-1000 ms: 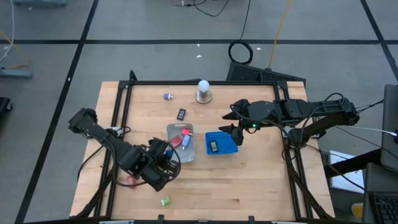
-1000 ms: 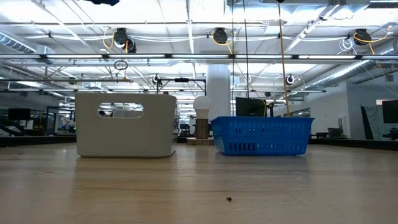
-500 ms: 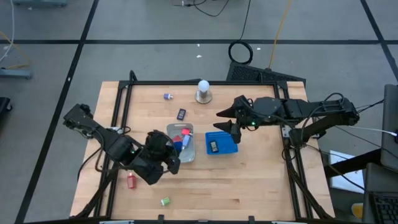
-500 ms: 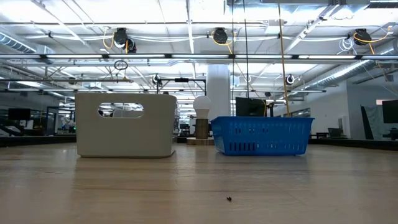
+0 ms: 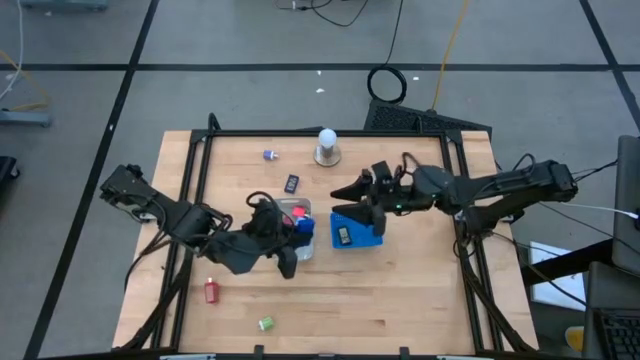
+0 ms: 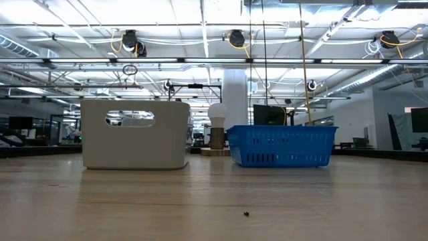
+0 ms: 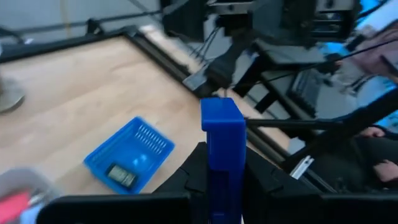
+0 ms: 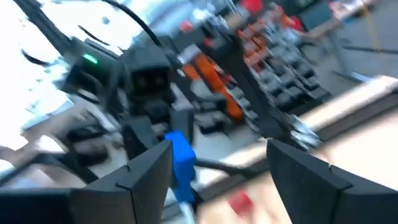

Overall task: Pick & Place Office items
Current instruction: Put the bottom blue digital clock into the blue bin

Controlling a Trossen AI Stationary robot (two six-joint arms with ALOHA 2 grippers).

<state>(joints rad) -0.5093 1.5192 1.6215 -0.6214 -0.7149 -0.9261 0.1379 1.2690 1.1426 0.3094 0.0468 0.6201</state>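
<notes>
My left gripper (image 5: 296,238) hangs over the right near part of the clear tray (image 5: 277,208), shut on a small blue block (image 5: 303,226). The left wrist view shows that block (image 7: 222,146) between my fingers. The right gripper (image 5: 358,207) is open above the far left corner of the blue basket (image 5: 368,238), and its fingers stand wide apart in the right wrist view (image 8: 211,180). A red item (image 5: 297,212) lies in the tray and a black one (image 5: 342,235) in the basket. Purple (image 5: 270,154), black (image 5: 292,183), red (image 5: 211,290) and green (image 5: 266,323) items lie on the table. My left gripper pinches the blue block between its two fingers by the lower part (image 7: 219,180). The block's upper end (image 7: 221,118) sticks out past the fingertips. The fingers point toward the table's right side, about level. The block is lifted clear, above the tray.
A white ball on a round base (image 5: 327,146) stands near the far edge, behind the tray and basket. In the low view the tray (image 6: 134,134) and the basket (image 6: 281,146) stand side by side. Bare wood lies along the near and right parts of the table.
My left gripper has swung from the near left part of the table, beside the red item, toward the right and far side, and now hangs over the tray with the blue block. The right gripper has reached toward the table's left, over the basket's far left corner.
</notes>
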